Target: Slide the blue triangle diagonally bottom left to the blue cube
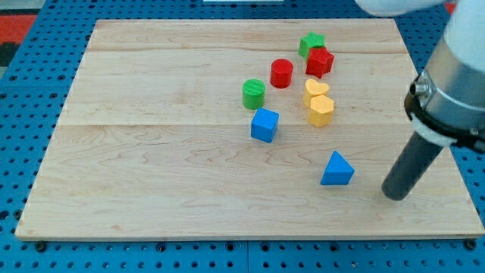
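While the rod slants down from the view's upper right, my tip (395, 196) rests on the board, gripperless, right of and apart from the blue triangle (337, 170); the blue cube (264, 125) sits up-left of it.

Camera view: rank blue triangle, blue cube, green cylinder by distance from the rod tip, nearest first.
From my tip, at the view's right:
1. blue triangle, just to the tip's left.
2. blue cube, up-left of the triangle.
3. green cylinder, above the cube.

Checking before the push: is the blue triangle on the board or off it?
On: the blue triangle rests wholly on the wooden board.
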